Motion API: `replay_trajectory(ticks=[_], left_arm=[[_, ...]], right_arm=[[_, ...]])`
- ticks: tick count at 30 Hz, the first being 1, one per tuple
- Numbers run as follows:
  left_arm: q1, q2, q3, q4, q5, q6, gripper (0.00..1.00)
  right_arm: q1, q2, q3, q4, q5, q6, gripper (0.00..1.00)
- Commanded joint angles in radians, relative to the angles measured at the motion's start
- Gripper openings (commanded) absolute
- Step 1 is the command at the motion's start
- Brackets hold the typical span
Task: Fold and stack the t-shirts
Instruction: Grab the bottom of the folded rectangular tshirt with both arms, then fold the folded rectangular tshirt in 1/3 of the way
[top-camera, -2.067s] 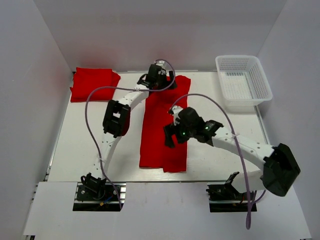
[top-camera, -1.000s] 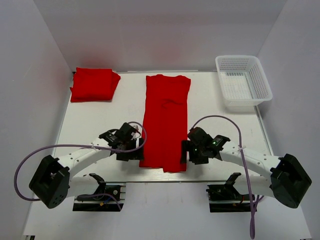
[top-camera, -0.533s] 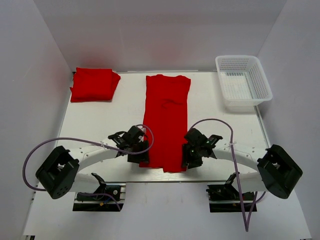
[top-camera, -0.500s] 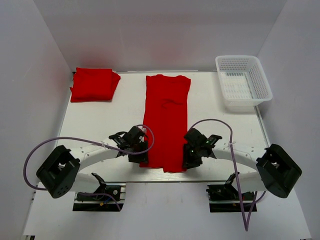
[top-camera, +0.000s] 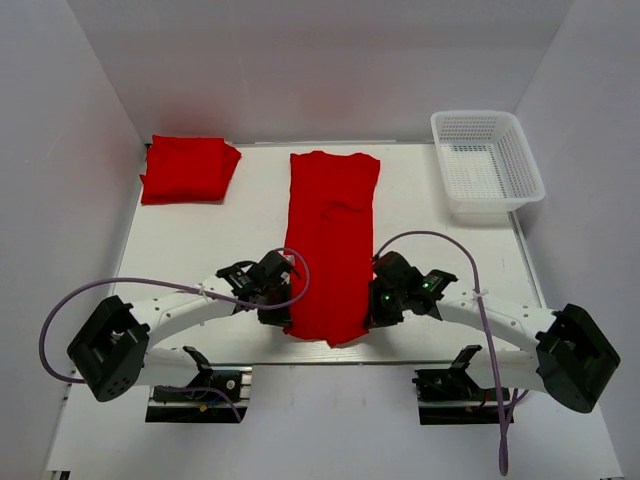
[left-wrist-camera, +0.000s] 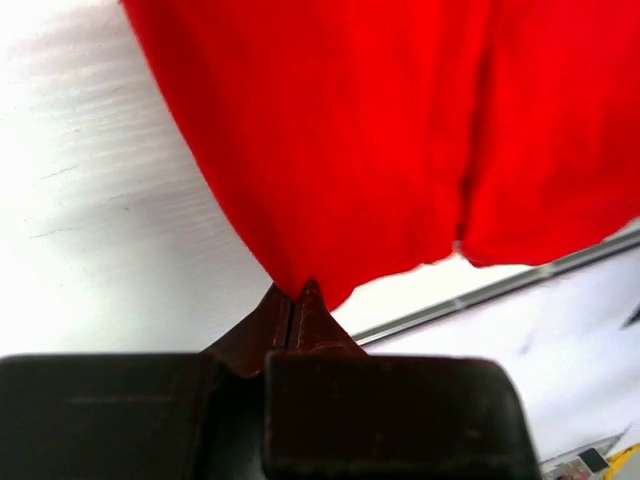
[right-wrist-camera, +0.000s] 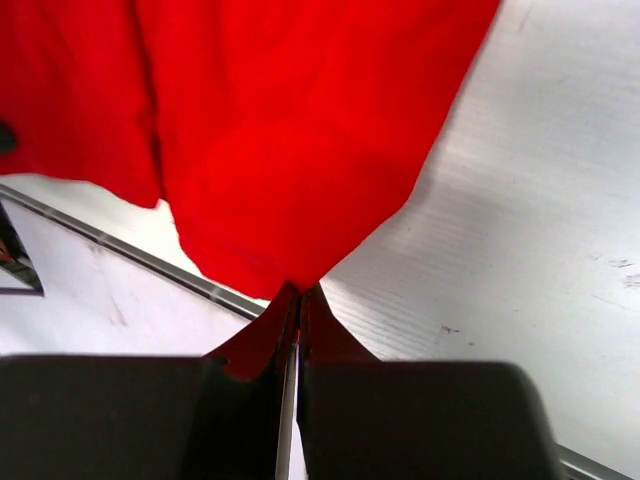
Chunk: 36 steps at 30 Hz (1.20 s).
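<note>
A long red t-shirt (top-camera: 333, 240), folded lengthwise into a narrow strip, down the middle of the white table (top-camera: 200, 250). Runs from near the far edge almost to the near edge, mostly flat, with a small wrinkle in the far half. Narrows a little at the near end, with both corners pinched and drawn inward and the hem between them dipping to a shallow point.

At the near-left corner, the left gripper (top-camera: 283, 312) — fingers pressed together on the cloth, no gap between the tips in the left wrist view, red fabric fanning out from them. At the near-right corner, the right gripper (top-camera: 376, 308), likewise clamped on the hem, tips meeting with cloth caught between them in the right wrist view. Just past the gripped hem in both wrist views, the metal edge rail (left-wrist-camera: 520, 280) of the table.

Left arm (top-camera: 170, 310) and right arm (top-camera: 500, 315) low over the near edge, bowed outward from their bases, with purple cables (top-camera: 150, 283) looping above them.

Further out, a second red t-shirt (top-camera: 188, 168), folded into a compact bundle — in the far-left corner of the table, well apart from the strip. In the far-right corner, a white plastic mesh basket (top-camera: 487, 165), upright, well apart from both shirts and both grippers
</note>
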<state>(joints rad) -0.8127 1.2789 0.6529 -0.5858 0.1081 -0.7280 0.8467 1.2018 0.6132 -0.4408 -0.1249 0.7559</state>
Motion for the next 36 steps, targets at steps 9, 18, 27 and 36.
replay_trajectory(ticks=[9,18,27,36], left_arm=[[0.027,0.108,0.304,-0.094,-0.125,-0.025,0.0],[0.119,0.308,0.577,-0.167,-0.286,0.001,0.0],[0.233,0.491,0.77,-0.123,-0.217,0.122,0.0],[0.32,0.632,0.941,-0.091,-0.133,0.216,0.0]], right_arm=[[-0.017,0.09,0.207,-0.055,0.235,-0.056,0.0],[-0.109,0.232,0.402,-0.047,0.385,-0.144,0.0],[-0.23,0.39,0.575,-0.033,0.372,-0.227,0.0],[-0.317,0.539,0.753,-0.032,0.289,-0.299,0.0]])
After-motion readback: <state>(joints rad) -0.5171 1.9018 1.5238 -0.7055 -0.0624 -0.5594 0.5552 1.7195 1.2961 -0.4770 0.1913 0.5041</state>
